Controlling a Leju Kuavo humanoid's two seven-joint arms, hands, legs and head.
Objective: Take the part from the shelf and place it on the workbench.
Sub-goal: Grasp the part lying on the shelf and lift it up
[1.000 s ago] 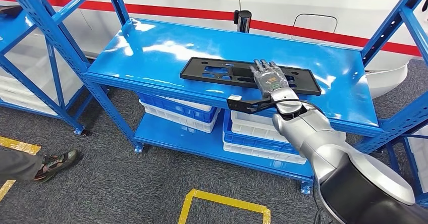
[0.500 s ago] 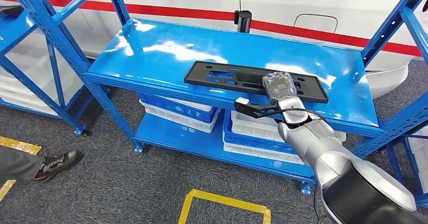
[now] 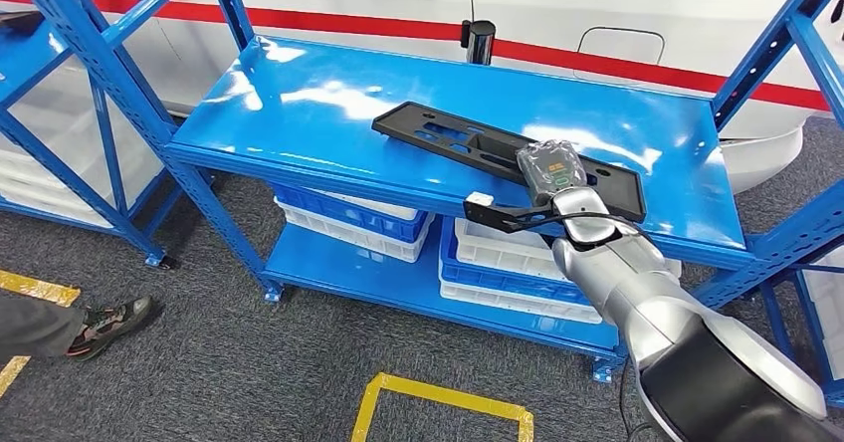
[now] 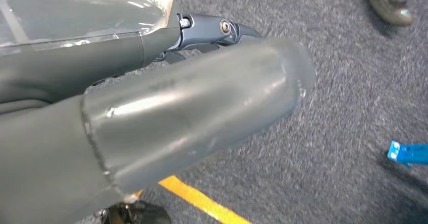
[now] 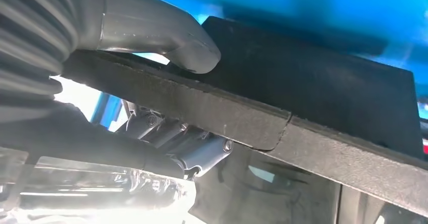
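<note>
Right wrist view, right robot hand (image 5: 151, 82) gripping black part (image 5: 313, 88), thumb on top

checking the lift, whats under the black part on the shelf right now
The black part is tilted above the blue shelf top, held by the right hand. Its thumb presses one face, fingers the opposite one. The part hides the shelf beneath.

Matt blk plastic part (image 3: 508, 154), glossy blue metal shelf (image 3: 299, 113).

black part (image 3: 468, 141), glossy blue shelf (image 3: 299, 113), yellow floor line (image 3: 438, 394)
</note>
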